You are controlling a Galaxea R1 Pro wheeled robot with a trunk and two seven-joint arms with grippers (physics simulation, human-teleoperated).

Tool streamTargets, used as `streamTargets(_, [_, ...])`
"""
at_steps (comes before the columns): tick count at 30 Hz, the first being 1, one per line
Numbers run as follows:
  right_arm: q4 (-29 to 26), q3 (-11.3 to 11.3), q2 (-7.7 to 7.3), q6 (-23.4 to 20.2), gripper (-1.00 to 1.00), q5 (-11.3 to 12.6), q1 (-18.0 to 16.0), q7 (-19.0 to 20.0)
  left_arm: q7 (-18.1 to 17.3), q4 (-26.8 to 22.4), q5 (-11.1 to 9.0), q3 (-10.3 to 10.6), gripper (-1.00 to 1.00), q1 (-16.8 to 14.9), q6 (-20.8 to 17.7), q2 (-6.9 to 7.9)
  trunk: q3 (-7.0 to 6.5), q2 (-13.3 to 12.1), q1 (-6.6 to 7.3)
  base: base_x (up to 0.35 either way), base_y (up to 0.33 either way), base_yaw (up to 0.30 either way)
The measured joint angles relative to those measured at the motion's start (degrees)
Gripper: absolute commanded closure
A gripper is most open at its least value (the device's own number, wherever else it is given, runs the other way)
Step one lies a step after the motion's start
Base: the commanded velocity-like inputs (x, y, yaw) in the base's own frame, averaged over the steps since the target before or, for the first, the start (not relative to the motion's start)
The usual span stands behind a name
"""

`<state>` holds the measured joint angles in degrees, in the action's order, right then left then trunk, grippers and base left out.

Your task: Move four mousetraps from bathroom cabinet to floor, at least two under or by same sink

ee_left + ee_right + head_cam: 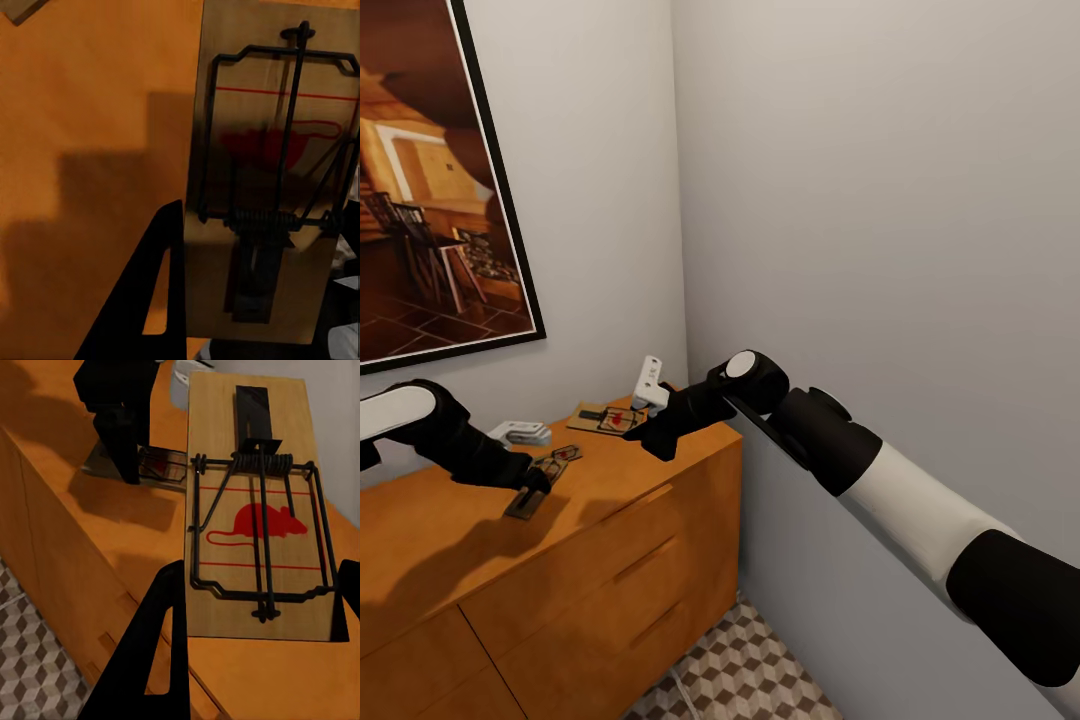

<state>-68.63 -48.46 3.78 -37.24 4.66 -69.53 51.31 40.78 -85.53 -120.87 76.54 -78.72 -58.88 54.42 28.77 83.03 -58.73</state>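
Observation:
The orange-brown cabinet [590, 530] fills the lower left of the head view. My left gripper [538, 488] is shut on a mousetrap [520, 506] [270, 187], held tilted just above the cabinet top. A second mousetrap [563, 456] [163, 465] lies loose on the top beside it. My right gripper [652, 440] is shut on a third mousetrap [603, 418] [255, 510], a wooden slab with a red mouse print, low over the cabinet's far right corner. A strip of bathroom floor [740, 670] shows below the cabinet. The sink is out of view.
Two small white parts of my wrists show over the cabinet top. A dark-framed picture [430, 180] hangs on the wall above. A grey wall corner [678, 250] closes in right behind the cabinet's end.

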Motion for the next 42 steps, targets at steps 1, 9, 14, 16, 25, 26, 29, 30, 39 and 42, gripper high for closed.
streamTargets(1, [0.0, 0.0, 0.00, 0.0, 1.00, 0.0, 0.0, 0.0, 0.0, 0.0, -0.1, -0.1, 1.00, 0.0, 0.0, 0.01, 0.00, 0.0, 0.00, 0.000, 0.000, 0.000])
streamTargets(9, [0.1, 2.5, -0.09, -0.2, 1.00, 0.1, 0.0, 0.0, 0.0, 0.0, -0.3, -1.9, 1.00, 0.0, 0.0, 0.08, 0.00, 0.0, 0.00, 0.000, 0.000, 0.000])
streamTargets(14, [0.6, 5.2, -0.39, -0.3, 1.00, 0.1, 0.0, 0.0, 0.0, 0.1, -0.3, -2.4, 1.00, 0.0, 0.1, -0.15, 0.00, 0.0, 0.00, 0.000, 0.000, 0.000])
streamTargets(16, [0.9, 5.5, -0.61, -0.3, 1.00, 0.0, 0.0, 0.1, 0.0, 0.1, -0.3, -2.5, 1.00, 0.1, 0.1, -0.27, 0.00, 0.0, 0.00, -0.038, 0.000, 0.000])
streamTargets(25, [1.3, 5.8, -2.42, -0.4, 1.00, 0.3, 0.0, 0.1, 0.1, 0.2, -0.3, -2.5, 1.00, 0.1, 0.2, -0.75, 0.00, 0.0, -0.04, -0.280, 0.000, 0.000])
streamTargets(26, [1.3, 5.8, -2.49, -0.4, 1.00, 0.3, 0.1, 0.1, 0.1, 0.2, -0.3, -2.5, 1.00, 0.1, 0.2, -0.85, 0.00, 0.0, -0.04, -0.330, 0.000, 0.000])
streamTargets(29, [1.3, 5.8, -2.93, -0.4, 1.00, 0.3, 0.1, 0.1, 0.1, 0.3, -0.3, -2.5, 1.00, 0.1, 0.2, -0.98, 0.00, 0.0, -0.04, -0.332, 0.000, 0.000])
streamTargets(30, [1.3, 5.8, -3.14, -0.4, 1.00, 0.3, 0.1, 0.1, 0.0, 0.2, -0.3, -2.5, 1.00, 0.1, 0.2, -1.03, 0.00, 0.0, -0.04, -0.333, 0.000, 0.000])
streamTargets(39, [1.3, 5.8, -4.87, -0.3, 1.00, 0.2, 2.1, 0.3, 0.0, 0.1, -0.3, -2.3, 1.00, 0.1, 0.3, -1.73, 0.00, 0.0, -0.04, -0.334, 0.000, 0.000])
streamTargets(42, [1.3, 6.0, -6.01, -0.1, 1.00, 0.1, 2.6, 0.4, 0.0, 0.1, -0.4, -2.2, 1.00, 0.1, 0.3, -3.26, 0.00, 0.0, -0.04, -0.334, 0.000, 0.000])
